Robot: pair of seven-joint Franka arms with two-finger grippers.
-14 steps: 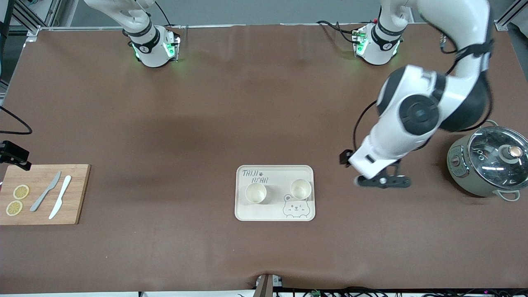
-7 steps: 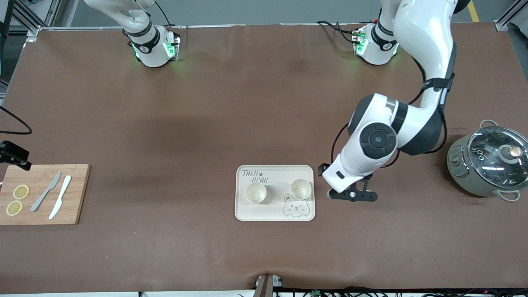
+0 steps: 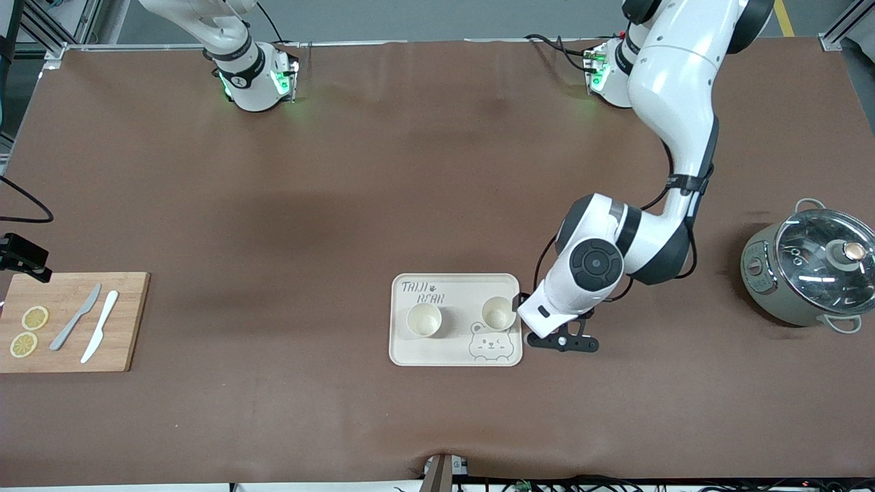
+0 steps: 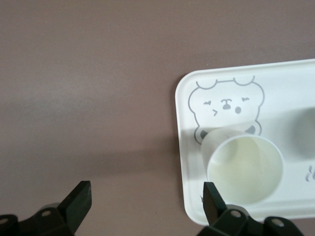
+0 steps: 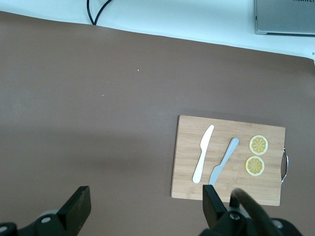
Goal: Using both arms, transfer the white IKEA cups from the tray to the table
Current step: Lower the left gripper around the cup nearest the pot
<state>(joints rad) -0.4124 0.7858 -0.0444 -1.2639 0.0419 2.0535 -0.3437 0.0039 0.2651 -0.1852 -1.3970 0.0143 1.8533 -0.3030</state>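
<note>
On the bear tray [image 3: 455, 355], two white IKEA cups [image 3: 498, 313] [image 3: 424, 319], upright, side by side. Just beside the tray's edge toward the left arm's end, left gripper [image 3: 562, 342], fingers [image 4: 212, 202] spread, one close to the nearer cup's rim, empty. Up above the table, right gripper [image 5: 145, 206], waiting, fingers released.

table [image 3: 410, 171]: matt brown | board [image 3: 126, 321]: wood | pot [image 3: 772, 301] lid [image 3: 820, 253]: glass, glossy | cups [image 3: 424, 320]: perhaps matt plastic

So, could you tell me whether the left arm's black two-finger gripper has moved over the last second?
Yes. The left gripper has travelled from near the grey lidded pot toward the cream bear tray, now open beside its edge.
</note>
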